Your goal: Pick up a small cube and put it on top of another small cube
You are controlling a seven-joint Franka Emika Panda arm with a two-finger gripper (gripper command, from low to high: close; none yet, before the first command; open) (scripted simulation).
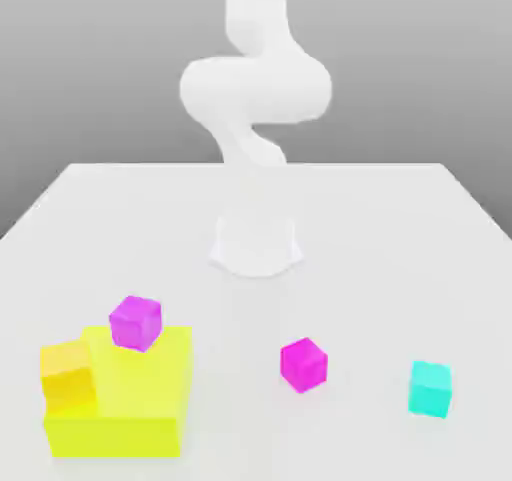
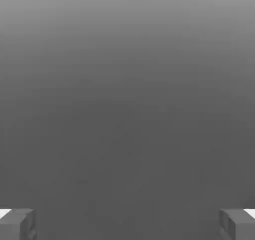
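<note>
One large yellow block [image 1: 120,409] nearest, one orange cube [image 1: 68,373] and one violet cube [image 1: 135,322] on it, one teal cube [image 1: 431,387], one hot-pink small cube [image 1: 303,363] on white table [image 1: 400,229] between block and teal cube, corner toward camera, no long axis, one white arm [image 1: 255,89] behind, gripper [image 2: 127,224] fingers [image 2: 17,224] spread wide, holding nothing.

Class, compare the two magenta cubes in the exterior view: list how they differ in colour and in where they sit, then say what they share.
Colour: the pink cube is hot pink; the violet cube leans purple.
Support: the pink cube sits on the table; the violet cube rests on the yellow block.
Neighbours: the pink cube stands apart from everything; the violet cube is close to the orange cube.
Shared: both are small, plain and look the same size.
</note>
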